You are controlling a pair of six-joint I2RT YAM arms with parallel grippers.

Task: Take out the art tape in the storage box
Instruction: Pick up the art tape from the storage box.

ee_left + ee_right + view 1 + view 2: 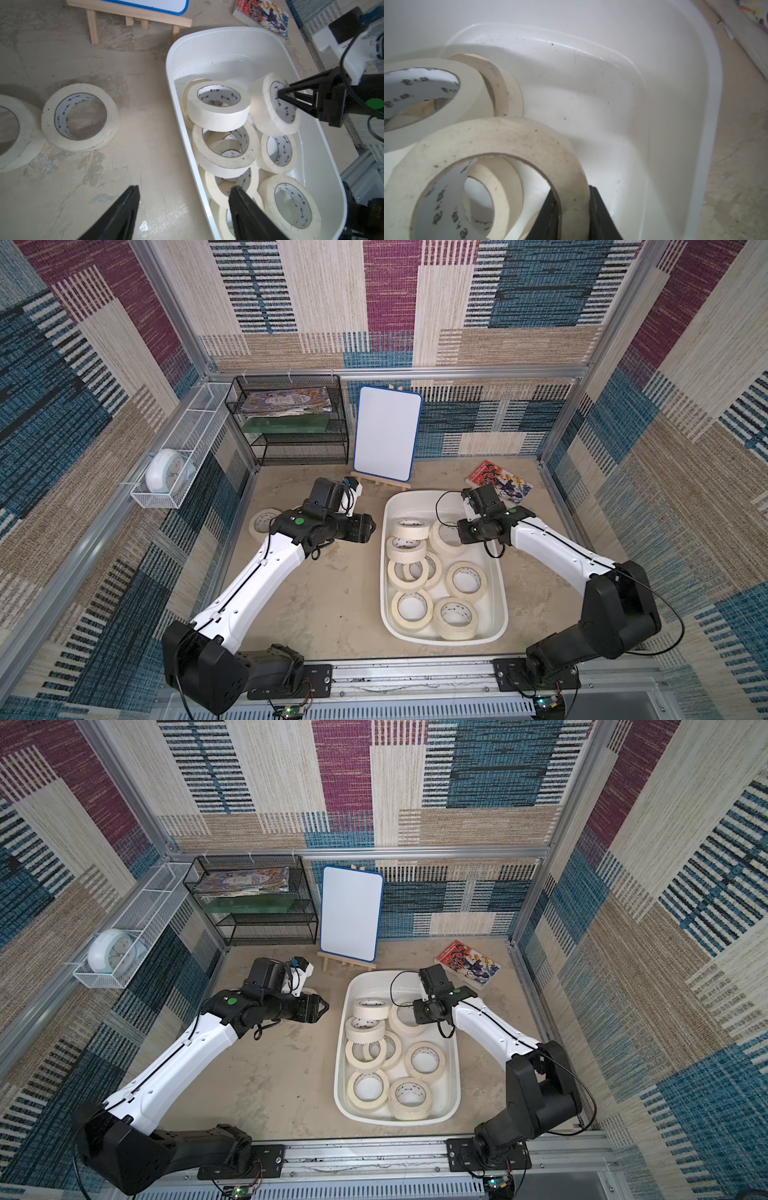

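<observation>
The storage box [415, 504] [374, 984] is a white tub right of centre, holding several cream art tape rolls [465, 580]. My right gripper [573, 192] is shut on the wall of one roll [500, 141] at the far right of the pile, one finger inside the core and one outside. That roll [268, 108] is tipped up on edge. My left gripper [185, 188] is open with nothing between its fingers. It hangs at the tub's left rim [182, 133]. Three more rolls [80, 116] [12, 133] lie flat on the table to the left.
A whiteboard on a wooden easel [386, 433] stands just behind the tub. A comic book [498, 483] lies at the back right. A black mesh rack [291, 423] fills the back left corner, and a white wire basket with a clock [166, 477] hangs on the left wall.
</observation>
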